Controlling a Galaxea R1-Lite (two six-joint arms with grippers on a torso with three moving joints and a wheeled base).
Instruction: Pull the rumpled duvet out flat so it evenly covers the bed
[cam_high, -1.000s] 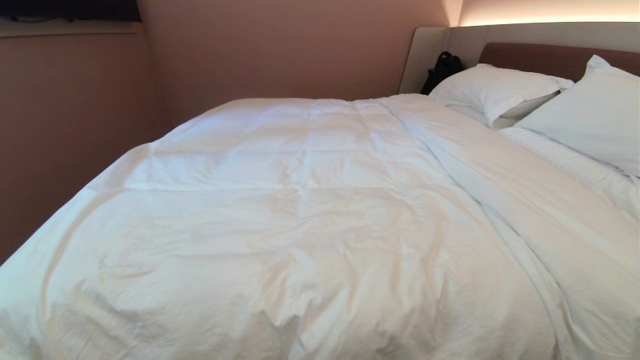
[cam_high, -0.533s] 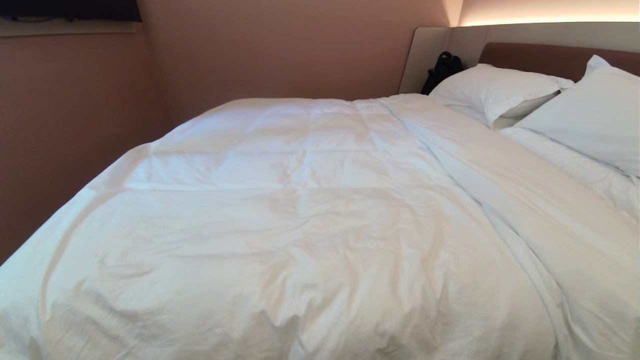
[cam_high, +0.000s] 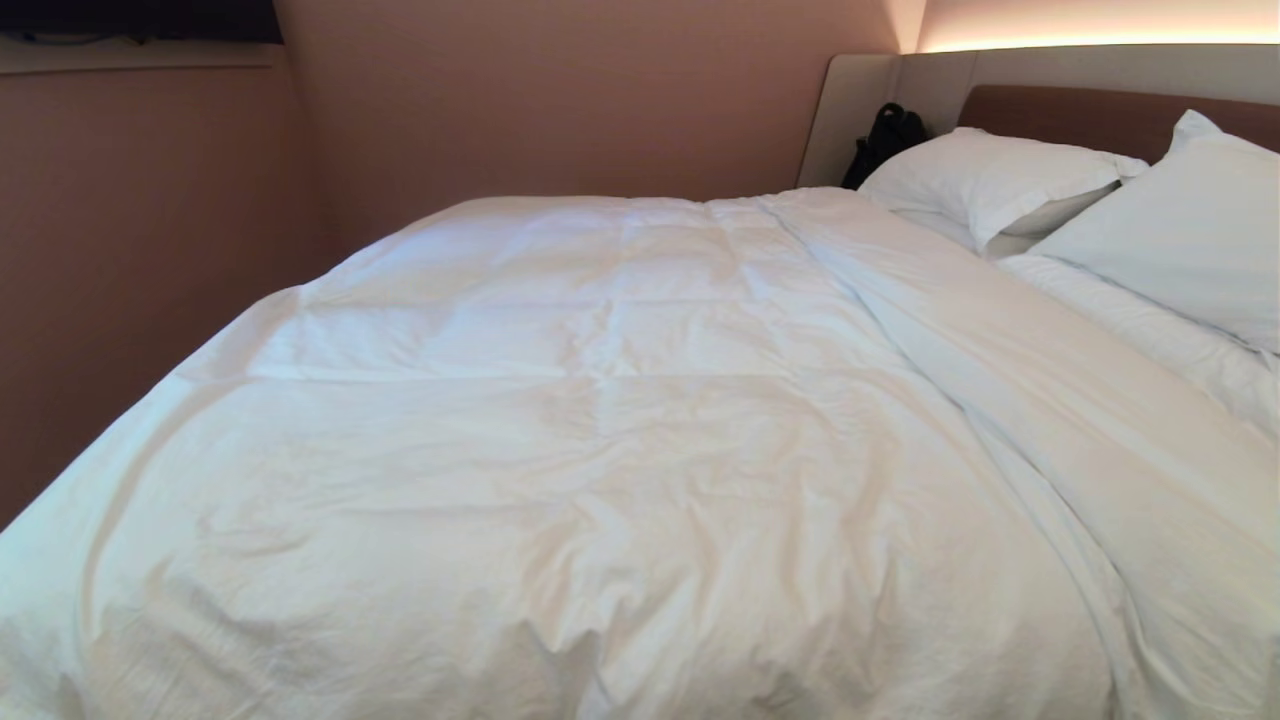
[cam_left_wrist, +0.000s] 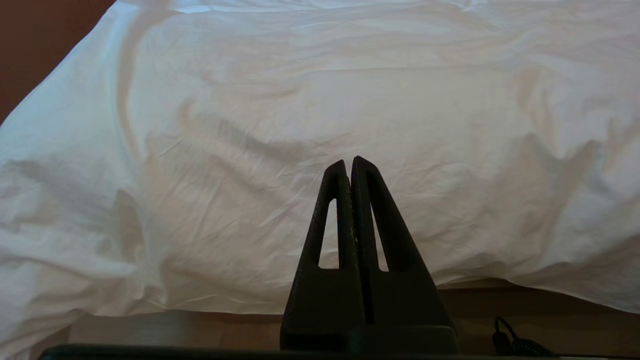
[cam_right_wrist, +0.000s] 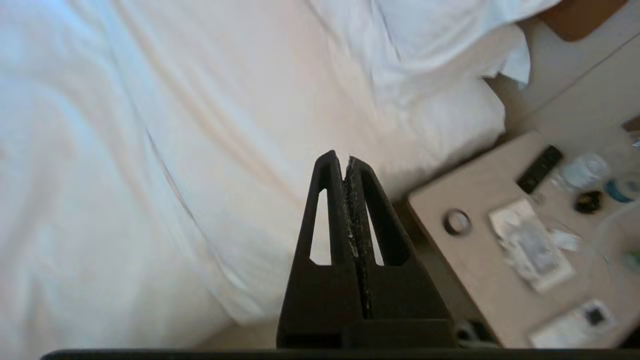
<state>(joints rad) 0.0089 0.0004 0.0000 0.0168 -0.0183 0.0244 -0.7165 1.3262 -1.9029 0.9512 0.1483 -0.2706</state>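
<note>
Duvet (cam_left_wrist: 320, 100) cloth fills the space beyond my left gripper (cam_left_wrist: 350, 162), whose two black fingers are pressed tip to tip with nothing between them; it hangs clear of the fabric, off the near edge of the bed (cam_left_wrist: 525, 310), where the white cover droops over a brown base. My right gripper (cam_right_wrist: 345, 157) is likewise closed flat and empty, poised above the side of the mattress; the duvet (cam_right_wrist: 175, 150) lies below and ahead of it, not touching it. Just beside that edge stands a beige nightstand (cam_right_wrist: 475, 255) carrying a black remote control (cam_right_wrist: 539, 168), a small round ring-shaped item (cam_right_wrist: 457, 221) and some packets too blurred to name. From my head view neither arm shows: the duvet (cam_high: 600, 450) spreads over most of the bed, wrinkled near me and with a long fold running toward two white pillows (cam_high: 990, 180) against the brown and beige headboard (cam_high: 1100, 110), where a black bag (cam_high: 885, 135) leans in the corner.
</note>
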